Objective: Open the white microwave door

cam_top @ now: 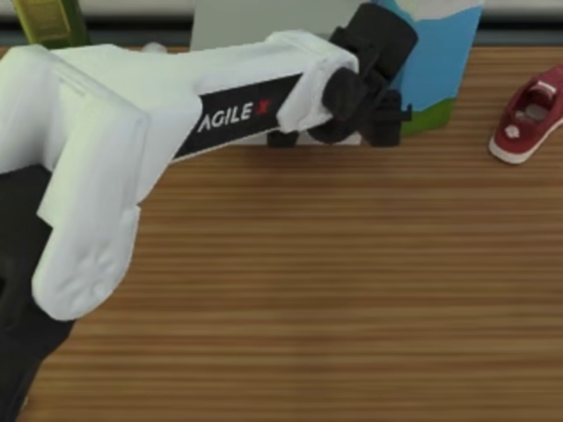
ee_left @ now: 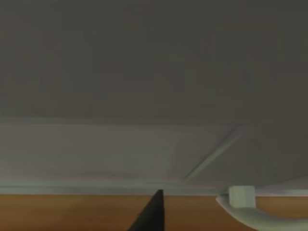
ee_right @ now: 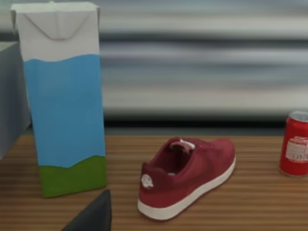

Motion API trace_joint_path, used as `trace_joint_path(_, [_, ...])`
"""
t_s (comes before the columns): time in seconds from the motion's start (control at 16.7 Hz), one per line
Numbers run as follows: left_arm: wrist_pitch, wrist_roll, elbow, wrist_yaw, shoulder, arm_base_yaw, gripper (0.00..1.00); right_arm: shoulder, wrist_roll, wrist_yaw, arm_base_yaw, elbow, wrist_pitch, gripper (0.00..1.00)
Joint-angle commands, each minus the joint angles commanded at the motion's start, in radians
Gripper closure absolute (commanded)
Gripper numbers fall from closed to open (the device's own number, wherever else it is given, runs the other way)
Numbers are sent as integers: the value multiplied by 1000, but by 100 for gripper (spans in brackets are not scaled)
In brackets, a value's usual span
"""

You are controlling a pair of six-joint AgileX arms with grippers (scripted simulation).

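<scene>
The brown striped wooden table (cam_top: 308, 290) carries a tall blue, white and green carton (cam_top: 435, 61) just right of the left claw (cam_top: 374, 119), a dark red sneaker (cam_top: 528, 119) farther right, and a red can (ee_right: 294, 143).

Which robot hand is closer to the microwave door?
The left. The left hand is right up against the white microwave door at the table's far edge. The right hand is out of the top view, farther right, facing the carton and red shoe.

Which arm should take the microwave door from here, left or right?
Left. The left gripper is already at the microwave door, whose handle shows close in the left wrist view. The right arm is out of the top view; its wrist camera faces the carton and red shoe.
</scene>
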Motion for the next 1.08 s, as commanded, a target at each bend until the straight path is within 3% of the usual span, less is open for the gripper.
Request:
trace_joint_path(0.36, [0,0,0,0,0,0,98,0,0,0,0,0,0,0])
trace_joint_path(1.08, [13,-11,-94,-4,-48,-37,100,0,0,0,0,0,0,0])
